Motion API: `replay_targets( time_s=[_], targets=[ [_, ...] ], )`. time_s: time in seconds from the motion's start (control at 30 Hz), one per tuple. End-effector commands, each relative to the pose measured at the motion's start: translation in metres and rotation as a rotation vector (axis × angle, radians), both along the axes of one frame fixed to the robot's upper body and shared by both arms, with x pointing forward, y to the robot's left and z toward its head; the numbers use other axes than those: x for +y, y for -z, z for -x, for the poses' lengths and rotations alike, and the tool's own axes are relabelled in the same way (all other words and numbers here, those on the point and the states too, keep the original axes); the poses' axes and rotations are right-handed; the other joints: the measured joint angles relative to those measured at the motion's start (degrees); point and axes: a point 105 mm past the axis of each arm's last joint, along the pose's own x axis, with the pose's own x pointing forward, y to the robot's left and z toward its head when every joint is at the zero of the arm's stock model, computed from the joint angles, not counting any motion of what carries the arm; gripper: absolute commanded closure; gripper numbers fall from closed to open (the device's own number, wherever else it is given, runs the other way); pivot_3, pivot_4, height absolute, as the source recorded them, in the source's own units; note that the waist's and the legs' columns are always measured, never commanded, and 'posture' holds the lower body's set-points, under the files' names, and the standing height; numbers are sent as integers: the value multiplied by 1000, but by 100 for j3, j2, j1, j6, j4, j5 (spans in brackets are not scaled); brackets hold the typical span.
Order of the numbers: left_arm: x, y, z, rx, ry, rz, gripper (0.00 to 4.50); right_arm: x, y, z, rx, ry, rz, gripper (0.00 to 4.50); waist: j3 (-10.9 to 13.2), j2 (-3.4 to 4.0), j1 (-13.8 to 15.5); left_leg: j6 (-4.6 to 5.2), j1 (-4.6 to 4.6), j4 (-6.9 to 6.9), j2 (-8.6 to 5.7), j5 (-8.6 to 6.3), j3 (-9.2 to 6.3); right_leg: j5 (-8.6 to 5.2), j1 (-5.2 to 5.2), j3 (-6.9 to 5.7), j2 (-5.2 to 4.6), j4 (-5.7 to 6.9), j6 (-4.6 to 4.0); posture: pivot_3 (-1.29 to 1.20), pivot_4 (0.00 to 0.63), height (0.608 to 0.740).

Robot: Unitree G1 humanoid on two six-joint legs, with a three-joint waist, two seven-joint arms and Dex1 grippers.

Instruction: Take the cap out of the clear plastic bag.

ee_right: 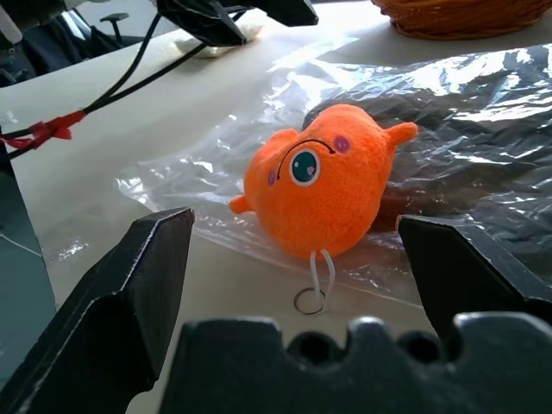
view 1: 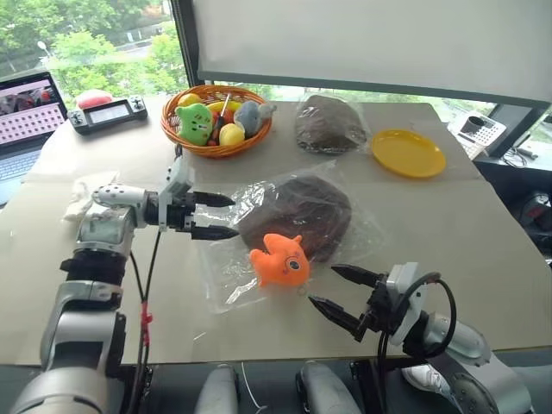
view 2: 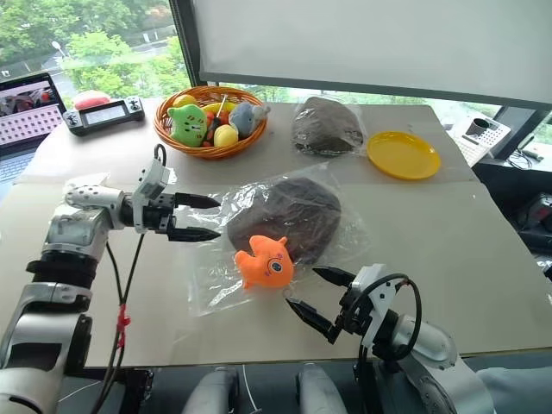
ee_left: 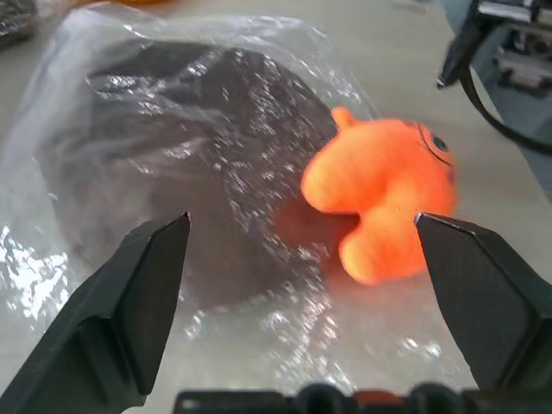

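Plainly, everything here turns on how the big sheet-covered beige counter (view 1: 483,259) is laid out between the two arms. At its middle lies the large, loose, crinkly clear plastic bag (view 1: 226,285), spread flat, its long axis running from near the left arm's side slantwise toward the far right. Inside it, in the farther half, sits the soft, round, reddish dark-brown fabric cap (view 1: 302,211), fully enclosed under the film and not yet out.

On top of the bag's near part, touching the cap's near edge, rests a small orange plush fish (view 1: 280,259); it looks likely to hinder any pull from that side.

The left gripper (view 1: 222,216) hangs level just beside the bag's left edge, its black fingers (view 1: 211,199) spread wide and holding nothing, pointing straight across at the cap. The right gripper (view 1: 338,291) sits at the near edge of the counter, fingers likewise parted and empty, aimed at the fish with the cap behind it.

To my eye the left arm is the nearer one to the cap, with only film in its way.
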Motion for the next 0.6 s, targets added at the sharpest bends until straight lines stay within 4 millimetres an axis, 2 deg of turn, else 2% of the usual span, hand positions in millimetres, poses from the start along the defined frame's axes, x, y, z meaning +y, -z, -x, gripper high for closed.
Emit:
replay_targets(
  time_s=[0.03,0.13,0.2,0.3,0.4,0.6],
  targets=[
    [-24,-1,24,-30,134,-38,24,0,-6,-2,-37,-4,-1,0,0,0,62,0,-1,3,-2,0,1,0,2,1,-2,-2,1,0,150,740],
    [-36,12,39,-18,208,-58,24,-2,-5,-2,-39,7,2,0,0,1,102,0,-2,2,-2,-1,4,-1,1,4,-4,-5,0,0,150,740],
    [-44,22,41,-16,217,-64,24,-3,-5,-2,-39,14,1,0,0,1,122,0,-4,-2,-1,-1,4,-1,-4,3,-3,-5,-4,0,150,740],
    [-57,38,31,-74,191,-93,24,-3,-4,0,-38,22,-1,0,-1,1,155,1,-4,-3,-1,-1,3,-2,-6,3,-2,-5,-5,0,150,740],
    [-69,45,18,-130,144,-90,24,-4,-4,1,-39,33,-3,0,-1,1,177,1,-5,2,-4,-1,3,-2,-2,4,-2,-5,-2,0,150,740],
    [-74,66,16,-143,165,-159,24,-5,-4,3,-40,56,-5,0,-1,2,145,3,-6,-2,-4,-2,3,-3,-6,5,-2,-5,-2,0,150,740]
  ],
)
